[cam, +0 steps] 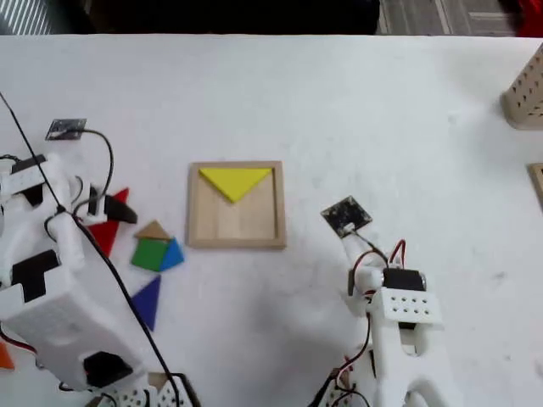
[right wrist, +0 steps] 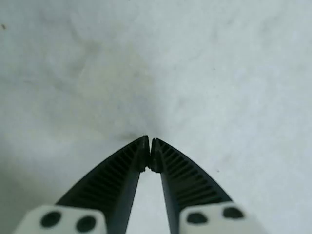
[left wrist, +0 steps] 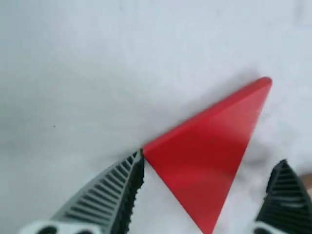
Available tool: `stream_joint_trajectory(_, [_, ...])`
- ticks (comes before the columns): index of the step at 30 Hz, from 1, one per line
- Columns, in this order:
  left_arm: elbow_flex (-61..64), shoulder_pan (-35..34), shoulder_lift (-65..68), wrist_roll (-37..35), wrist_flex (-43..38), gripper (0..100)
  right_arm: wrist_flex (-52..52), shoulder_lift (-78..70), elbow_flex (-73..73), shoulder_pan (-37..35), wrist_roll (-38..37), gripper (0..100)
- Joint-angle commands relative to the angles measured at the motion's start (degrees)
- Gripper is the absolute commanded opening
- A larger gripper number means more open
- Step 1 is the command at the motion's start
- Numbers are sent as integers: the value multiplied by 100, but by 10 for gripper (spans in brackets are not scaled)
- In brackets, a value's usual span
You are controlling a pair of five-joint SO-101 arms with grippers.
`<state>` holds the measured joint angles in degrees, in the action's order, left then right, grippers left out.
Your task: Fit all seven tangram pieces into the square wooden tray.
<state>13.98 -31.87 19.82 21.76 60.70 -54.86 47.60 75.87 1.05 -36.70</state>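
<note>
The square wooden tray (cam: pixel 236 229) lies mid-table with a yellow triangle (cam: pixel 235 181) in its far half. My left gripper (left wrist: pixel 210 161) is open low over the table, and a red triangle (left wrist: pixel 209 151) lies flat between its fingers; one fingertip (left wrist: pixel 131 170) touches a corner of the piece. From above, the left gripper (cam: pixel 110 216) partly covers the red triangle (cam: pixel 106 233). A tan triangle (cam: pixel 153 230), a green square (cam: pixel 149 253), a blue triangle (cam: pixel 173 253) and a dark blue triangle (cam: pixel 148 301) lie left of the tray. My right gripper (right wrist: pixel 150 146) is shut on nothing above bare table.
The right arm (cam: pixel 394 309) stands right of the tray at the near edge. An orange piece (cam: pixel 4 356) peeks out at the left edge. A perforated wooden block (cam: pixel 526 93) and another wooden edge (cam: pixel 537 182) sit far right. Black cables (cam: pixel 106 161) trail around the left arm.
</note>
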Motion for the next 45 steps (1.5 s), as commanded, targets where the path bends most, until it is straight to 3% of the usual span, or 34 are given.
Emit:
stream_joint_trajectory(1, [-26,136,-154,185,-105,354,57,31,-44,-31,-18,18])
stream_joint_trajectory(8, [-26,268,-154,835,-105,126,57,31,-44,-31,-9,18])
stream_joint_trajectory(21, [-114,356,-233,1002,-62,124,57,31,-44,-31,-26,18])
stream_joint_trajectory(27, [-695,163,-760,949,651,125,57,31,-44,-40,-35,18])
stream_joint_trajectory(31, [-993,66,-971,615,782,188,57,31,-44,-40,-44,18])
stream_joint_trajectory(37, [-1055,224,-752,440,747,400,57,31,-44,-48,-53,18])
stream_joint_trajectory(45, [-2040,321,681,800,97,422,48,31,-35,-57,-53,18])
